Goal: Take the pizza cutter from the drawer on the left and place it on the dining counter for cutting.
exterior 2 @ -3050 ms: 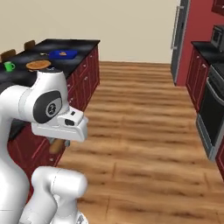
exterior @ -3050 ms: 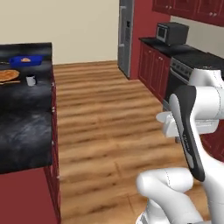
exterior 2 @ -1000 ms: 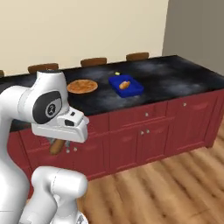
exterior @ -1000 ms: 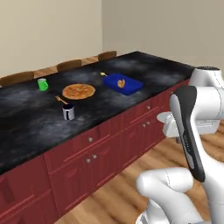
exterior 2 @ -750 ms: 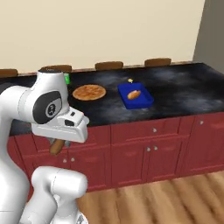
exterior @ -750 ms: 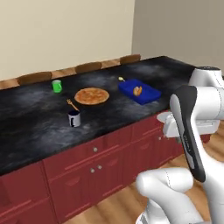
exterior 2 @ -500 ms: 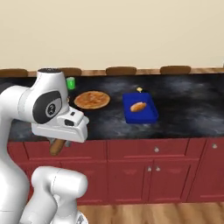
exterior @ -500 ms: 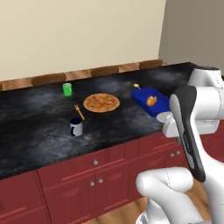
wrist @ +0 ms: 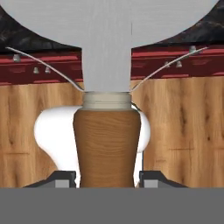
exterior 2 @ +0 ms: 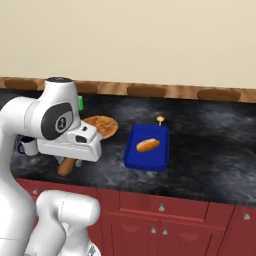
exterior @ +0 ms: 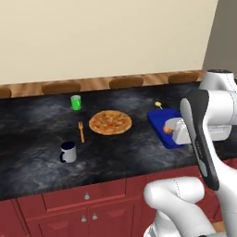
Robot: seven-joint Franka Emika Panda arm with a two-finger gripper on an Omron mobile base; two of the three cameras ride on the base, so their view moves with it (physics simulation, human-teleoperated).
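Observation:
My gripper (wrist: 107,177) is shut on the pizza cutter (wrist: 107,144). In the hand view its brown wooden handle stands between the dark fingertips and the grey wheel blade (wrist: 107,26) spreads across the top. From the right base view the handle of the pizza cutter (exterior 2: 65,167) pokes out under my hand, over the near edge of the dining counter (exterior 2: 210,150). That black marbled top, the dining counter (exterior: 32,166), stretches across both base views. The drawer is out of view.
On the counter lie a pizza (exterior: 110,122), an orange fork (exterior: 81,132), a white mug (exterior: 68,152), a green cup (exterior: 75,102) and a blue tray (exterior 2: 160,155) with a bread roll (exterior 2: 147,145). Shut red cabinet fronts (exterior: 69,199) run below. Chair backs line the far side.
The base has driven and turned, so the whole scene has shifted and the counter now faces me squarely. The arm keeps its pose with the cutter still held.

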